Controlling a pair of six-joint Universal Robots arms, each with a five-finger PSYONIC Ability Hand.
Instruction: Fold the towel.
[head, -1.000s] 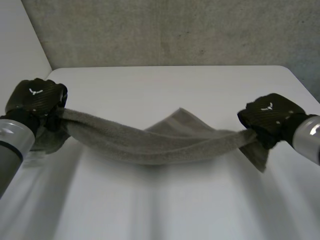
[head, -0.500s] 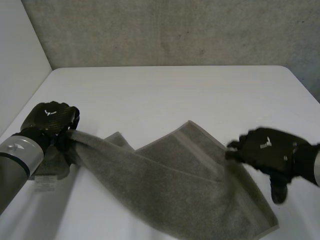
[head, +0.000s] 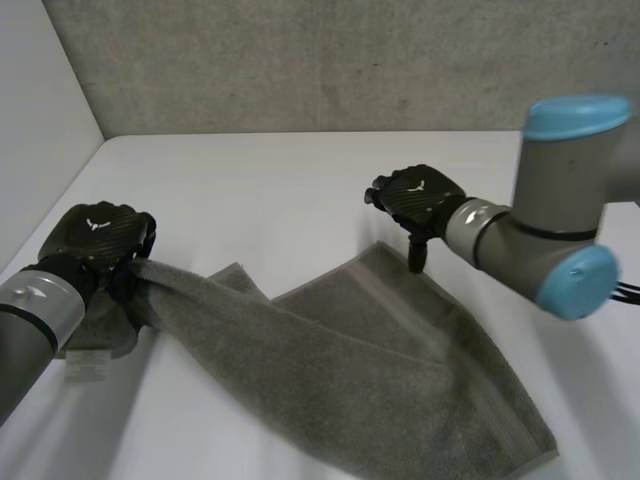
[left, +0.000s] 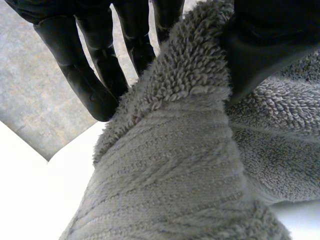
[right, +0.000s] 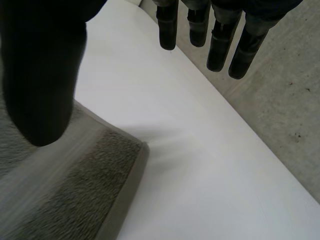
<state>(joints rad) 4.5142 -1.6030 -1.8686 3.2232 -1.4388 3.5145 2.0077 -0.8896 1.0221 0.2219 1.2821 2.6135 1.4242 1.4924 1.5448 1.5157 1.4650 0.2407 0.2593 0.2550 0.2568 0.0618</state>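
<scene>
Change: the black right hand (head: 420, 200) has let go of the fluffy grey towel (head: 380, 370), which has dropped.
Right fingers (right: 220, 45): straight, a little apart, holding nothing, over the towel's 12 o'clock corner.
Black left hand (head: 95, 240): still pinching the 9 o'clock end.
Towel: on the white table (head: 250, 170), from 9 to 5 o'clock.
Meaning: we think it is not neatly folded yet.
Writing: small white tag (head: 88, 368); we cannot read it.

Left hand (head: 95, 232): black, marked with a white logo.
Right hand (head: 420, 195): black, same logo.
Right arm (head: 560, 190): grey, capped in light blue.
</scene>
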